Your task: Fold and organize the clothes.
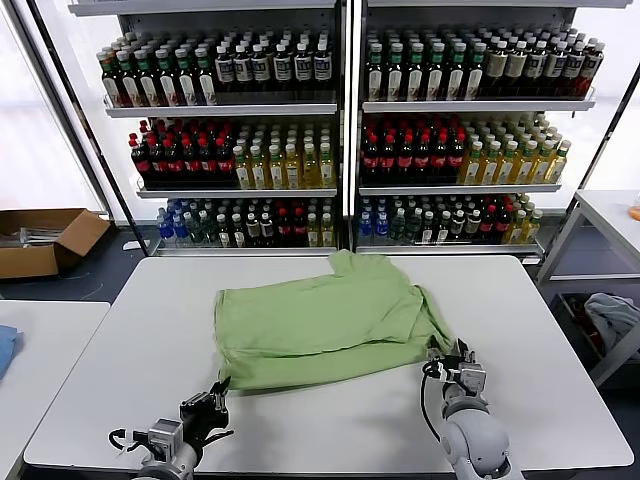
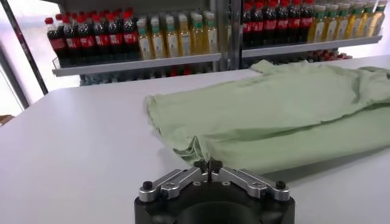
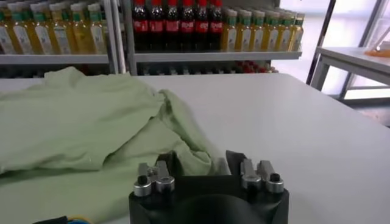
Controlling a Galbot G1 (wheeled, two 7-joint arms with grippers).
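1. Nearest the camera, at the near edge of the table (image 1: 560, 400), sit my two pincers. My left pincer (image 1: 222, 388) is by the near-left part of the edge; my right pincer (image 1: 448, 352) is further toward the right.
2. The light green polo shirt (image 1: 325, 320) lies folded over itself in the middle of the table, reaching from just short of the far edge down toward the near one. No collar or print shows from here.
3. My right pincer is at the shirt's near right corner. In the right wrist view its fingers (image 3: 159, 163) stand apart with a rumpled bit of the green hem lying between them; nothing is pinched.
4. My left pincer is gripping the shirt's near left corner. In the left wrist view its fingertips (image 2: 208, 165) are pressed together, closed on the corner, holding it up off the table.
5. Beyond the far edge stand shelves of bottles (image 1: 330, 130) with red, green and yellow drinks.
6. Past the left edge a cardboard box (image 1: 45, 240) sits on the floor.
7. Past the right edge is a side table (image 1: 610, 215) with a grey-white cloth bundle (image 1: 612, 315) below it.
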